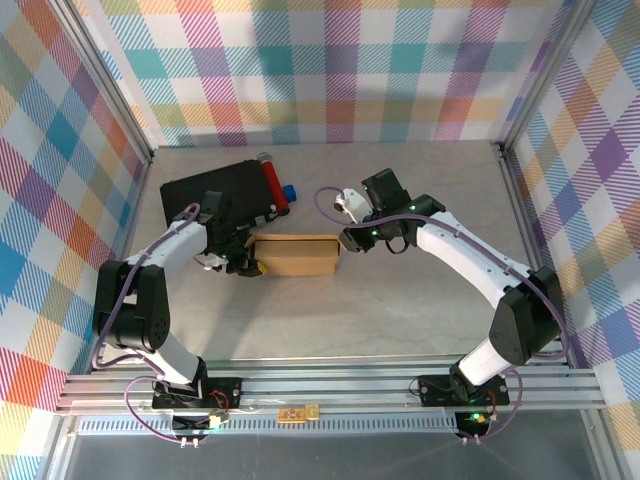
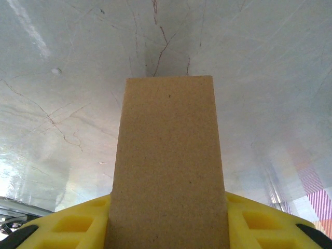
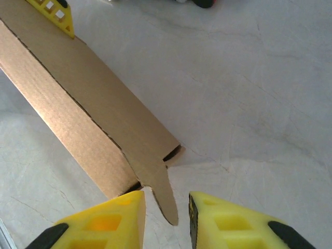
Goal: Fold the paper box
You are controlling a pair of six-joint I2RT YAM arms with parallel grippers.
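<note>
Now the left gripper (image 1: 247, 264) clamps the paper box (image 1: 297, 256) at 9 o'clock. The right gripper (image 3: 166, 201), half open, straddles the 3 o'clock tab (image 3: 162, 189).

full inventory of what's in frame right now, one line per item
paper box: one, brown, mid-table between the grippers
black case: one, black, back left of the table
red roll: one, red, at the case's right end
blue piece: one, blue, beside the roll
table: one, grey marbled, under everything
walls: plaid, multicolour, around the table
left gripper: one, yellow fingers, clamped on the box's left end
right gripper: one, yellow fingers, open either side of the box's end tab
</note>
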